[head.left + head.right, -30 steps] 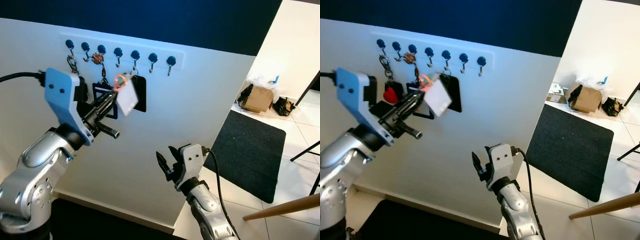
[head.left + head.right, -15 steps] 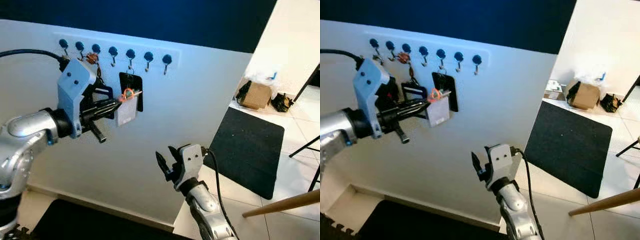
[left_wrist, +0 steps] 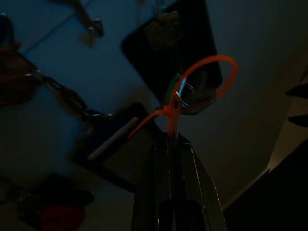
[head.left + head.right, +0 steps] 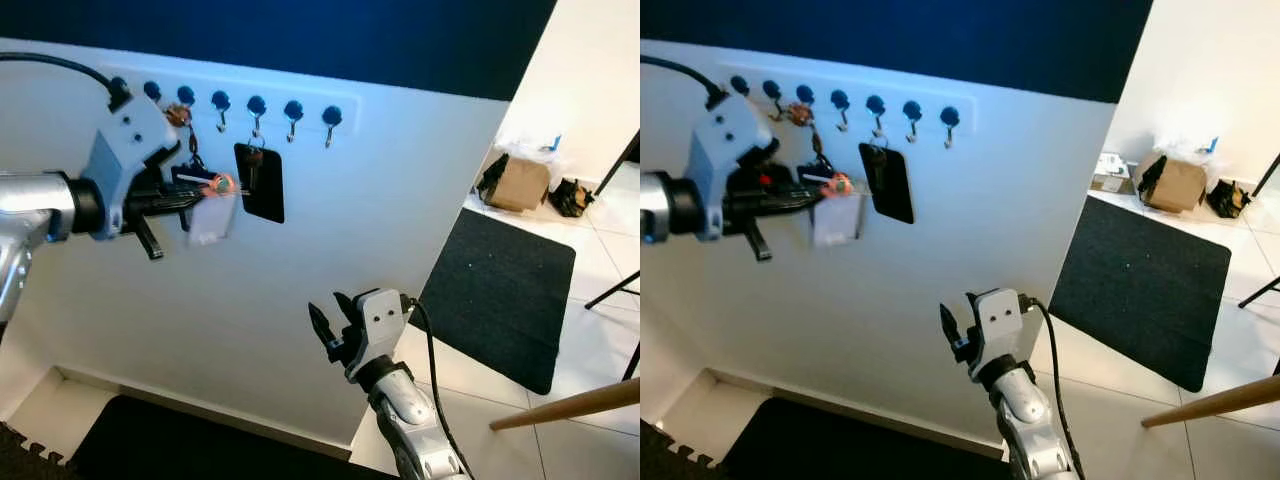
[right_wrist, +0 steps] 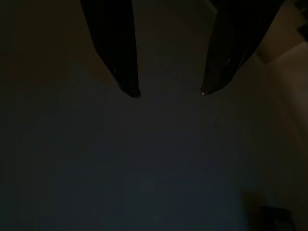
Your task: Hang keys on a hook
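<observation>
Ahead, a white wall (image 4: pixel 300 260) carried a row of blue-knobbed hooks (image 4: pixel 255 108); a black tag (image 4: pixel 262 183) and other key bunches (image 4: pixel 190 150) already hung there, crowding the spot. My left claw (image 4: pixel 205 190) pinched the keys (image 4: pixel 212 205) by their orange loop (image 3: pixel 202 82), a pale tag dangling, just before the wall. My right claw (image 4: pixel 330 325) waited low, fingers apart.
</observation>
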### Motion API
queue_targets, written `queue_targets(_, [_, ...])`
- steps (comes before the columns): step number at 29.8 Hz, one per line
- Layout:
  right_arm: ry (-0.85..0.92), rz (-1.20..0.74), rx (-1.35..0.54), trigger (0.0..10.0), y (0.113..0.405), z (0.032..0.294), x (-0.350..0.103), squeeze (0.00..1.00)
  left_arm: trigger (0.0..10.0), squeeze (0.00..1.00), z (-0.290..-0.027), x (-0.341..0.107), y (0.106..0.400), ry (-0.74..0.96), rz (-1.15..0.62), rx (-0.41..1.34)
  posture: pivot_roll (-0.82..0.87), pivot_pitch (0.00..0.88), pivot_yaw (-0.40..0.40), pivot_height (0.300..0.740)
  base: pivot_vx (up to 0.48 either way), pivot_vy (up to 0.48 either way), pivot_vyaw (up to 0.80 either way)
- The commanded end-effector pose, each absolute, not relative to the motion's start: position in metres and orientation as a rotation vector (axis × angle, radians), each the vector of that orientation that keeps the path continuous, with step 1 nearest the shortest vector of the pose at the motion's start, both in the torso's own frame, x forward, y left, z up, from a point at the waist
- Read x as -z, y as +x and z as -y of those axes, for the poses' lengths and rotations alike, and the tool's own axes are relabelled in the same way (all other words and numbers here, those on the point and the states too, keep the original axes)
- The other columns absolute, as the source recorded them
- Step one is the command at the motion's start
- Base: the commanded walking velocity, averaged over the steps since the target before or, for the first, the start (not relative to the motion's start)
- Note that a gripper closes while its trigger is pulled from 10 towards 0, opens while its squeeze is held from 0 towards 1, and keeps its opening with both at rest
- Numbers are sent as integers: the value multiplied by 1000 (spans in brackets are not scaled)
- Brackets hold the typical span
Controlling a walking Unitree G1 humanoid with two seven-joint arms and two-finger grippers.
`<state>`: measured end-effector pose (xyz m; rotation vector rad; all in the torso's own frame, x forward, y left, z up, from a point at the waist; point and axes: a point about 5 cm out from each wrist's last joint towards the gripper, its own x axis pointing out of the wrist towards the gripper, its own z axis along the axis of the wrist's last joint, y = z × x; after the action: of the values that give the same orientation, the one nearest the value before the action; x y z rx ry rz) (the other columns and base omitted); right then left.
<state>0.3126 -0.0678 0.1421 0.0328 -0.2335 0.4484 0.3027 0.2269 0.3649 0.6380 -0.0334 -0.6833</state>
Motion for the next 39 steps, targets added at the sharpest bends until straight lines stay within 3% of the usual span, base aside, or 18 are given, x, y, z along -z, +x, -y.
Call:
queue_targets(1, [34,220,-434,10000,312,70,-138,0,10000,0,-232,-371,304,646,21,675,253,192,-3,740,0,0,0])
queue_targets(10, [35,221,-419,10000,311,72,-137,0,10000,0,-250,-402,311,521,-11,624,257,192,0,740,0,0,0])
queue_targets(16, [38,221,-426,10000,312,70,-137,0,10000,0,-252,-409,309,585,-53,623,274,193,-3,740,0,0,0])
queue_targets(39, [36,222,-421,10000,312,70,-137,0,10000,0,-217,-413,335,543,-29,651,258,193,-1,740,0,0,0])
